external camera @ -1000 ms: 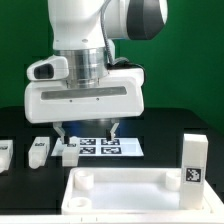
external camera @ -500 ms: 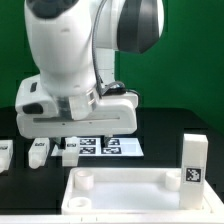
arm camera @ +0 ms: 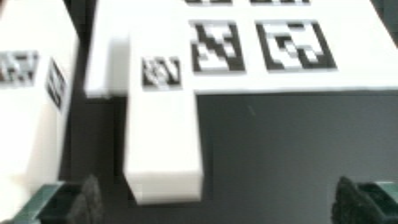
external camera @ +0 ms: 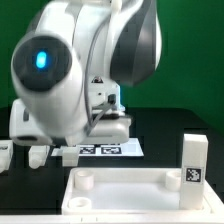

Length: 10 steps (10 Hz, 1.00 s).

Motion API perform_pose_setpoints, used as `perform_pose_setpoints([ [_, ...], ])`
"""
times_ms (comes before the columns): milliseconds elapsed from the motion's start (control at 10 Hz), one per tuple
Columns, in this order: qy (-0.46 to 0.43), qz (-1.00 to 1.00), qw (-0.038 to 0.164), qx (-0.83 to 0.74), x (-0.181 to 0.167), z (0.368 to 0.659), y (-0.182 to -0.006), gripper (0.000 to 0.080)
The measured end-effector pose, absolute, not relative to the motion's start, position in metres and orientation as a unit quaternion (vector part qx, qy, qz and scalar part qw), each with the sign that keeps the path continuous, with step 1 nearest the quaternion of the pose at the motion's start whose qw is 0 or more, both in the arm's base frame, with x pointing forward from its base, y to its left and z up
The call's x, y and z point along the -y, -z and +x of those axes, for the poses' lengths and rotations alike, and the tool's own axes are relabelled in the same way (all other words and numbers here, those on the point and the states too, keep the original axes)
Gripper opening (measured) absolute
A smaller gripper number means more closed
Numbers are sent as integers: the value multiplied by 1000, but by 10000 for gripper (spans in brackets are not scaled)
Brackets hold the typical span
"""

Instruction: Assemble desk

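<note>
While my gripper (arm camera: 214, 205) hangs wide open and empty, I hover over a desk leg (arm camera: 160, 125).
Jaws spread to straddle it, I judge; the leg lies flat on the table (arm camera: 285, 140), beside the marker board (arm camera: 267, 50) beyond.

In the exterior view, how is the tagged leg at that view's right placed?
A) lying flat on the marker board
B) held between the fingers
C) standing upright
C: the leg stands upright at the corner of the tabletop, with its tag facing the camera.
</note>
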<state>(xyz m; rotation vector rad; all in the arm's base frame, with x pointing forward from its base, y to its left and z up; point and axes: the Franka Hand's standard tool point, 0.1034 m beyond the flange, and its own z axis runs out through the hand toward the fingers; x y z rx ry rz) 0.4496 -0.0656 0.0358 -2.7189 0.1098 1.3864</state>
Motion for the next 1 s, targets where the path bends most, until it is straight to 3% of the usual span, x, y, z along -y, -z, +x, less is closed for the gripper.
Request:
perform_pose_setpoints([
  [300,-455,-889,45,-38,67,447,-36,648],
  [600,-490,-869,39,-65,73,419,-16,648],
  [900,-495,-866,34,-68,66,416,-12,648],
  [1000,-495,-866,35,-69,66,416,-12,532],
])
